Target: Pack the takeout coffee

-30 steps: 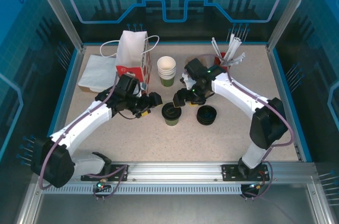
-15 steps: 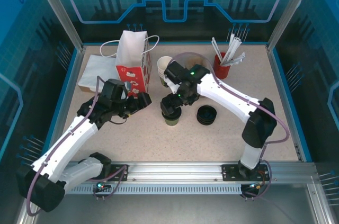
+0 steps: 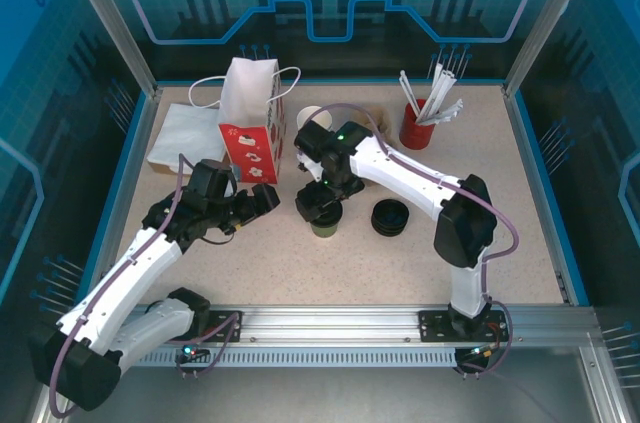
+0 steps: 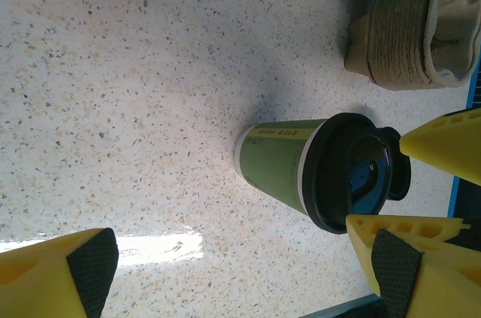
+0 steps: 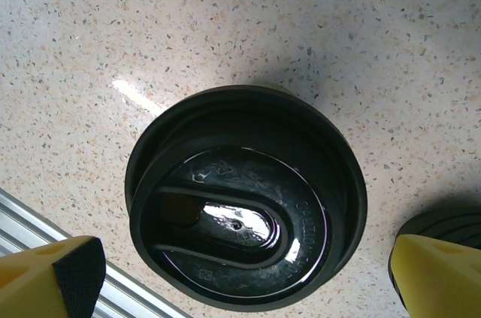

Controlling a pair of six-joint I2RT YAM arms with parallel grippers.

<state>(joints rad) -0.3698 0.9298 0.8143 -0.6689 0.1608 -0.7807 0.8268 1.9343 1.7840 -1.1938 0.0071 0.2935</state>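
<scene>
currently the coffee cup [image 3: 324, 227] stands upright at the centre of the top view, black lid [image 5: 244, 216] fitted. the right gripper [image 3: 320, 201] hangs directly over it, jaws wide apart, not touching. the left gripper [image 3: 262, 199], just left of it in the frame, is likewise spread and holds nothing.

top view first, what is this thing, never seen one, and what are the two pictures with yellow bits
Two white robot arms are bolted at the near edge of a table; the top view looks down on them. The other two pictures come from a camera on each wrist; the yellow bits are the fingers. On it stand a lidded coffee cup, a paper bag, a stack of lidless cups, loose black lids and a red holder of sticks. The right gripper hangs open over the lidded cup; the left gripper is open to its left. Nothing is held.
</scene>
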